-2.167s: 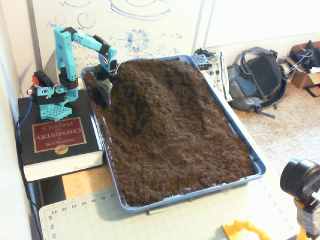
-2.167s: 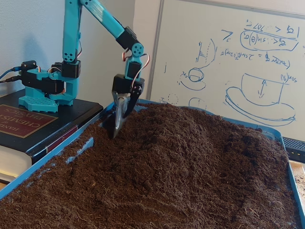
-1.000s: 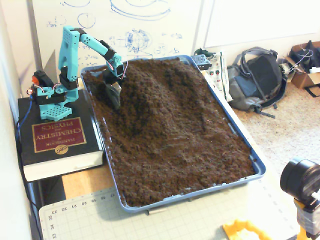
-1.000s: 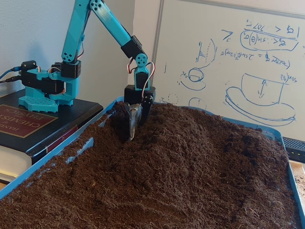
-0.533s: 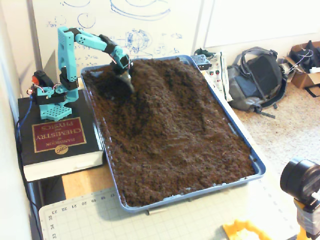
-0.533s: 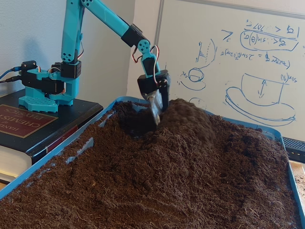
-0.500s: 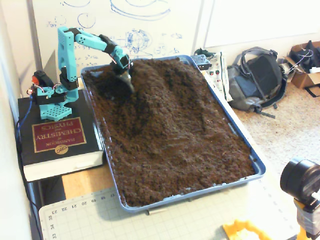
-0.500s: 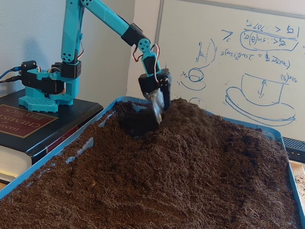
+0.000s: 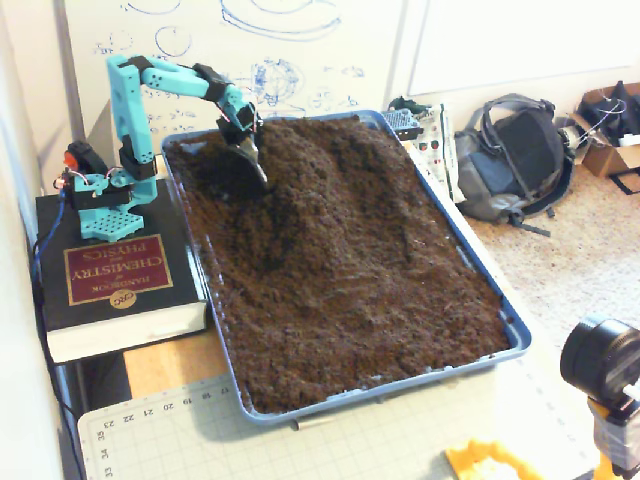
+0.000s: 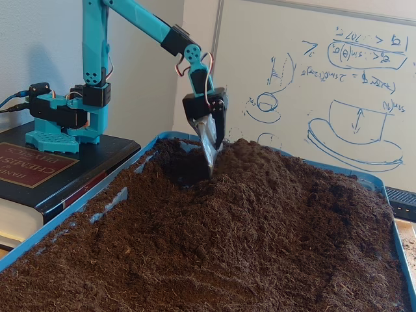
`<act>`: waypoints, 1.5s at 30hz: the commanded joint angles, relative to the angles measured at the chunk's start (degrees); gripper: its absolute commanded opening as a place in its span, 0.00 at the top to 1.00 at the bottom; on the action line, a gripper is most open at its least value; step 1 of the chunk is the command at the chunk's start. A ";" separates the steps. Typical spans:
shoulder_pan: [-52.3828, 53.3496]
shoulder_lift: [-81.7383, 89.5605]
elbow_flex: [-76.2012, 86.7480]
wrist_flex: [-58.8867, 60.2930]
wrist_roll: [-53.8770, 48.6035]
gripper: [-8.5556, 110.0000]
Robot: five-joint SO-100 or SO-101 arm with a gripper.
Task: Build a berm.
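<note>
The gripper (image 10: 211, 168) has its tips sunk in soil by the berm (image 10: 260, 175), so its jaw gap cannot be judged. The tray's (image 10: 65, 211) near edge is cut off.

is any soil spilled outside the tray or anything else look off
Nothing much stands out. In both fixed views the soil sits inside the blue tray, heaped into the berm. The gripper has its tip in a scooped hollow beside it.
</note>
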 commanded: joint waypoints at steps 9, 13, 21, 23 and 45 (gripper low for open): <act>1.05 20.30 -10.99 -4.39 0.62 0.93; 3.78 12.13 -21.62 -10.02 0.62 0.93; 6.59 -17.84 -45.79 -18.63 0.62 0.93; 6.86 -25.75 -51.86 -18.72 0.44 0.93; 13.36 -72.60 -82.79 -18.54 -0.62 0.93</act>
